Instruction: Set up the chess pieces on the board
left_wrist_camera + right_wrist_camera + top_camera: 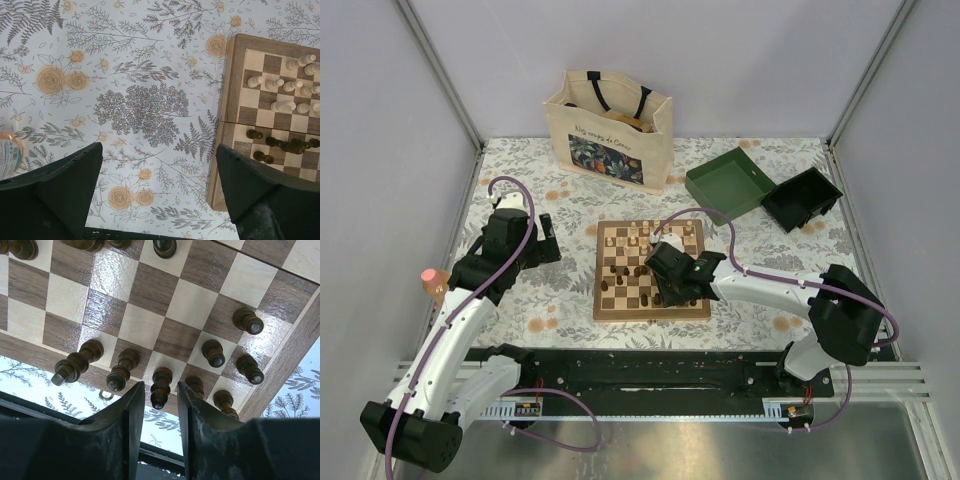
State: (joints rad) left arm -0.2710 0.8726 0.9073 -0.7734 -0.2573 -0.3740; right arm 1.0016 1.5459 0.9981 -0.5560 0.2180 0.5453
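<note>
While the left gripper hangs wide open over the flowered tablecloth, left of the square checkered wooden chessboard, the nearer right gripper straddles an upright dark brown wooden chess piece in the board's edge row, bottom centre of its view, jaws parted and seemingly clear of it.

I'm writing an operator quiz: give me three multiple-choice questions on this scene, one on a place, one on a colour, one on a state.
1. Where is the green box? A) beyond the far right corner of the board B) on it C) left of it
2. What colour is the piece between the fingers of the right claw? A) cream B) dark brown C) red
3. How is the left claw? A) shut on a piece B) wide open over the tablecloth C) shut, empty
A: top view shows it there. B: its wood is dark. B: only cloth lies between its far-apart fingers.
</note>
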